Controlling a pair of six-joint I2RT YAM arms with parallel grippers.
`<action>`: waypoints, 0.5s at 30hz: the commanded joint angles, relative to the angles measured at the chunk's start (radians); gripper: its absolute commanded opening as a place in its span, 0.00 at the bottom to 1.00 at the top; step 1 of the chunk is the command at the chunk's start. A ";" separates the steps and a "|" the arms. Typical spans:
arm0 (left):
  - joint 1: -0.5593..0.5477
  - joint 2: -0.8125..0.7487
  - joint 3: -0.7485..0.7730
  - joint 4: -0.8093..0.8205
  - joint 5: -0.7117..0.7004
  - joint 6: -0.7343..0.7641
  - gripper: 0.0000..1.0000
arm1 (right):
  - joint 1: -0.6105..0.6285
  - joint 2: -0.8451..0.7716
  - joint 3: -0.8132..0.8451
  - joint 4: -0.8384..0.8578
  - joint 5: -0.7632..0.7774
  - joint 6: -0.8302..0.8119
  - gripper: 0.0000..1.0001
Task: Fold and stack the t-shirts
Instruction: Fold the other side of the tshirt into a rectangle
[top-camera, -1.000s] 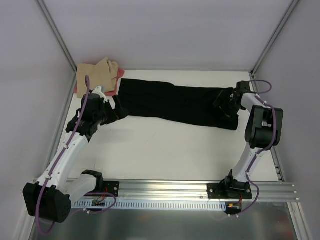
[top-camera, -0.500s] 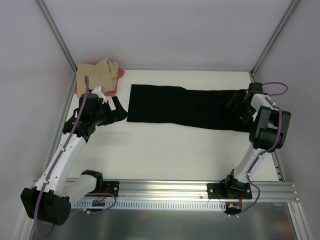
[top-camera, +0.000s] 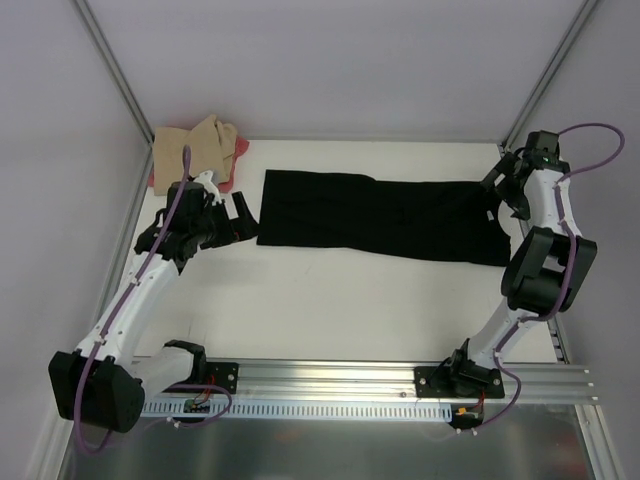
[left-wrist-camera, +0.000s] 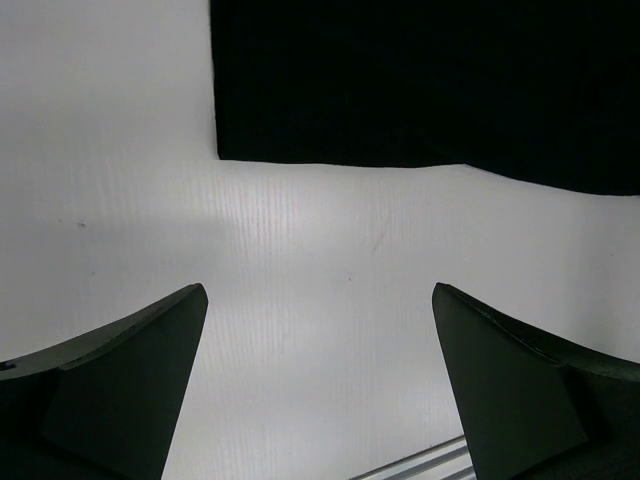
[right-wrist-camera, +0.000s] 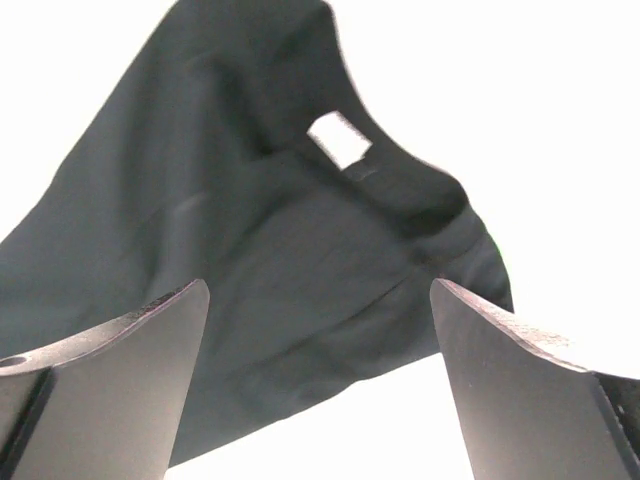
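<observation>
Top external view, your white table (top-camera: 330, 300) inside pale grey walls (top-camera: 330, 70), black t-shirt (top-camera: 380, 215) lying in a long flat band, left gripper (top-camera: 240, 218) and right gripper (top-camera: 497, 190) both spread wide, the right one drawn back off its shirt end since a second ago.

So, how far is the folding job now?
Done: the black t-shirt lies flat as a long strip, apparently folded lengthwise. In hand: nothing; left gripper and right gripper are open and empty. Left: fold it shorter, then the crumpled tan t-shirt and pink-red t-shirt, far-left corner.
</observation>
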 joint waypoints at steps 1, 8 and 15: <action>-0.003 0.125 0.065 0.073 0.070 0.043 0.99 | 0.074 -0.153 0.004 -0.056 -0.142 -0.019 0.99; 0.017 0.592 0.361 0.022 0.159 0.109 0.99 | 0.232 -0.426 -0.278 -0.042 -0.390 -0.002 0.99; 0.021 0.846 0.473 0.112 0.309 0.103 0.99 | 0.266 -0.713 -0.514 -0.096 -0.439 -0.057 0.99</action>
